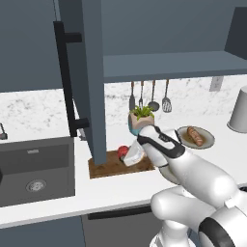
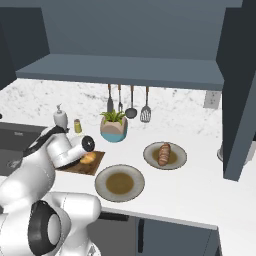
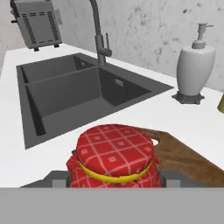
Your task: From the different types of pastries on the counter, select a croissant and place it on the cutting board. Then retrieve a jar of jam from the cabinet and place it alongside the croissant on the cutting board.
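Over the cutting board [image 3: 188, 159] edge, jar of jam [image 3: 114, 156] between the tool [image 3: 114, 180] fingertips, tool clamped on it, croissant [image 2: 88, 157] on the board beside.

My arm [image 1: 193, 193] is glossy white all over, built from fat rounded segments that look like smooth moulded shells. Where the segments meet I see dark, near-black rings; one broad band shows on the big elbow link [image 2: 40, 227] at the lower left of the right base view, and another thinner black seam curves round the wrist link [image 1: 161, 144] in the left base view. The wrist ends in a white cylinder with a round dark cap [image 2: 88, 144] facing outward. On the hand view two small grey fingertips [image 3: 57, 179] are blocky and matte. I can make out no cables, screws or markings.
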